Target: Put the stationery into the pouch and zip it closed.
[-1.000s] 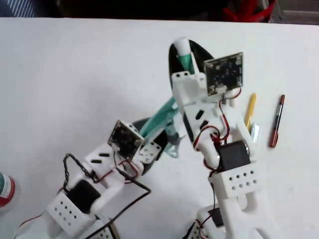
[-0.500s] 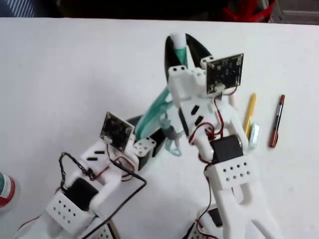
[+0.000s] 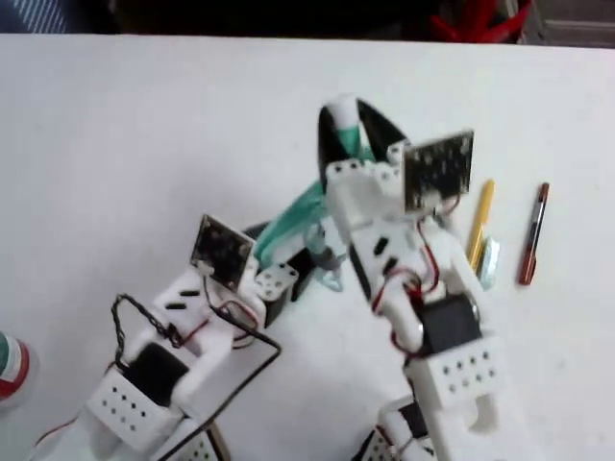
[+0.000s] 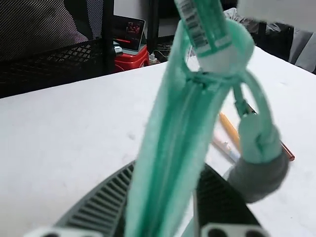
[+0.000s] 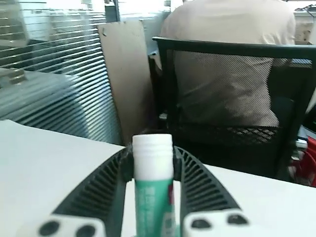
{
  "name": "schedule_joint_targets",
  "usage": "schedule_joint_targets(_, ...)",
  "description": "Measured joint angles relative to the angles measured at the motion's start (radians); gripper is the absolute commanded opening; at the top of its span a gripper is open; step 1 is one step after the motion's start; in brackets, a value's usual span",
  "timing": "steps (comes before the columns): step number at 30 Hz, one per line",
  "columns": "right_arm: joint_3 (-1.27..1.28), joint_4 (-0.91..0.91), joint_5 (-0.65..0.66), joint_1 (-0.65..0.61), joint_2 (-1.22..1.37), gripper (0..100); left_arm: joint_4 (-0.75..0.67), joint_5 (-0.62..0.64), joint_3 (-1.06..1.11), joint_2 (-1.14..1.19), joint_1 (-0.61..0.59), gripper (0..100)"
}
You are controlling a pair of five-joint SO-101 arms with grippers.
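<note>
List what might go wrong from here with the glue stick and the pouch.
1. The glue stick, gripped in the right pincer, meets the pouch at its narrow mouth; it may catch on the rim instead of sliding in.
2. The left pincer alone holds up the limp pouch, so a push may fold it or drag it free.
3. The yellow pencil and pen lie close beside the right arm; a swing may scatter them.

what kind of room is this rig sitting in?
Probably an office or a lab workspace. In the right wrist view, window blinds and a black mesh office chair stand behind the white table.
</note>
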Motion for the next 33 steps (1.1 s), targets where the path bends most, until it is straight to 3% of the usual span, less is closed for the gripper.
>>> schedule_joint_targets(5,0.081,0.066,0.011,-0.048,-0.169,3.3,0.002,0.0,0.0,0.0,0.0,15)
schedule_joint_targets(10,0.109,0.206,0.144,-0.1,-0.253,12.2,0.0,0.0,-0.002,0.0,-0.012,15)
schedule_joint_targets(16,0.098,0.301,0.287,-0.106,-0.282,12.5,0.0,0.0,-0.002,0.0,-0.014,15)
schedule_joint_targets(20,0.054,0.327,0.272,-0.068,-0.25,13.7,0.0,0.0,-0.002,0.0,-0.014,15)
schedule_joint_targets(25,-0.077,0.408,0.207,0.031,-0.16,31.7,0.0,0.0,-0.002,0.0,-0.021,15)
schedule_joint_targets(33,-0.368,0.631,0.176,0.126,0.002,27.6,0.0,0.0,-0.002,0.0,-0.025,15)
